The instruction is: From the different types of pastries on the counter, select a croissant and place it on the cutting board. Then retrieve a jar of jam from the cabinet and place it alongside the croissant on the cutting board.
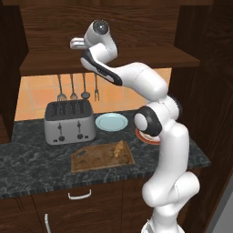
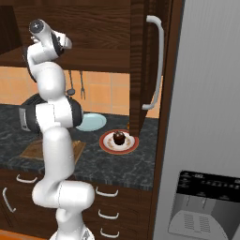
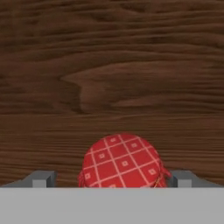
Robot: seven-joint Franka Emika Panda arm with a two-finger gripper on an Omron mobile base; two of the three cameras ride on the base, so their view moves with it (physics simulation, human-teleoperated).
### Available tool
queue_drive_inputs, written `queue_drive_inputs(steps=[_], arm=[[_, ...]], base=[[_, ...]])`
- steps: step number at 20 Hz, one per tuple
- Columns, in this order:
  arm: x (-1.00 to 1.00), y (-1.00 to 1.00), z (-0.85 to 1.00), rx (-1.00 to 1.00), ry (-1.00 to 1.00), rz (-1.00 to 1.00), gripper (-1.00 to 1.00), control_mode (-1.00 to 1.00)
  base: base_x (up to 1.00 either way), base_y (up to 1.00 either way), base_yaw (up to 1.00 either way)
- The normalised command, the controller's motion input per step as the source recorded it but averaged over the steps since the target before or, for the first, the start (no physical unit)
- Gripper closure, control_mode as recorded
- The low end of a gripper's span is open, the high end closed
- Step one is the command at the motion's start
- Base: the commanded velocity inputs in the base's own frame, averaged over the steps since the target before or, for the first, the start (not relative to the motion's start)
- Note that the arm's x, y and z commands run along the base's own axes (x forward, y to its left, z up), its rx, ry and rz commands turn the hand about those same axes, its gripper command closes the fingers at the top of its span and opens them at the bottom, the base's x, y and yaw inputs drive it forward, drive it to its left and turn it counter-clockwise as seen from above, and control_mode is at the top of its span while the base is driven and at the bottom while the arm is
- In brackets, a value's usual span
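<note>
- Two dark fingertips of the claw stand spread wide on either side of the squat jam jar with its red, white-checked domed cloth top, apparently lined up to pinch it; nothing held.
- Jar sits on the thick wood-grain cabinet shelf.
- Small golden crescent croissant lies on the stained brown wooden cutting board on the speckled dark stone table.

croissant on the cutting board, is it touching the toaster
Apart. The left base view shows the croissant lying near the right end of the cutting board, with bare board and dark counter between it and the toaster.
</note>
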Motion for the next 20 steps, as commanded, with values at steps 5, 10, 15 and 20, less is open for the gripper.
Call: queue_drive_inputs(steps=[5, 10, 15, 20], arm=[[0.11, 0.15, -0.02, -0.01, 0.02, 0.00, 1.00, -1.00], [-0.10, 0.00, 0.15, 0.00, 0.00, 0.00, 1.00, -1.00], [-0.69, -0.01, 0.33, 0.00, -0.01, 0.00, 1.00, -1.00], [-0.95, -0.04, 0.14, -0.01, -0.03, 0.00, 1.00, -1.00]], base=[[0.00, 0.00, 0.00], [0.00, 0.00, 0.00], [0.00, 0.00, 0.00], [0.00, 0.00, 0.00]])
